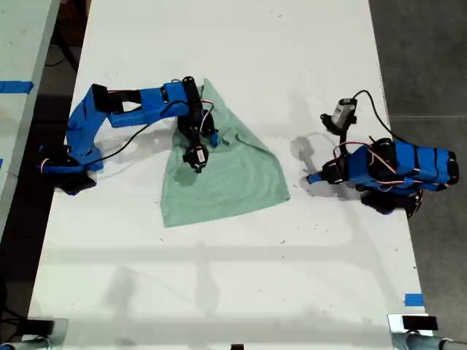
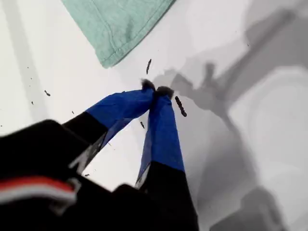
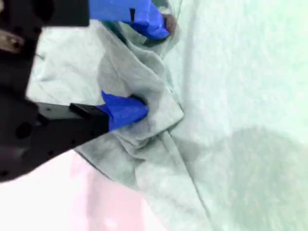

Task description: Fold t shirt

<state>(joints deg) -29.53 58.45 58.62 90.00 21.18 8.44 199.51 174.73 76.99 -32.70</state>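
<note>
The pale mint-green t shirt (image 1: pixel 226 179) lies in a folded, roughly triangular heap on the white table (image 1: pixel 241 277), left of centre in the exterior view. My second gripper (image 1: pixel 207 138) is down on the shirt's upper edge; in the second wrist view it (image 3: pixel 144 67) stands open, its blue fingertips (image 3: pixel 126 110) pressing into the cloth (image 3: pixel 231 96) with a bunched fold between them. My first gripper (image 1: pixel 310 178) sits on bare table just off the shirt's corner at the exterior view's right. It (image 2: pixel 156 89) is shut on nothing, the shirt corner (image 2: pixel 115 24) a short way beyond.
A blue tape mark (image 1: pixel 413 299) sits near the table's edge at the exterior view's lower right. A second table (image 1: pixel 18 87) with blue tape stands across a dark gap at the exterior view's left. Small dark specks (image 2: pixel 180 107) dot the table by my first gripper.
</note>
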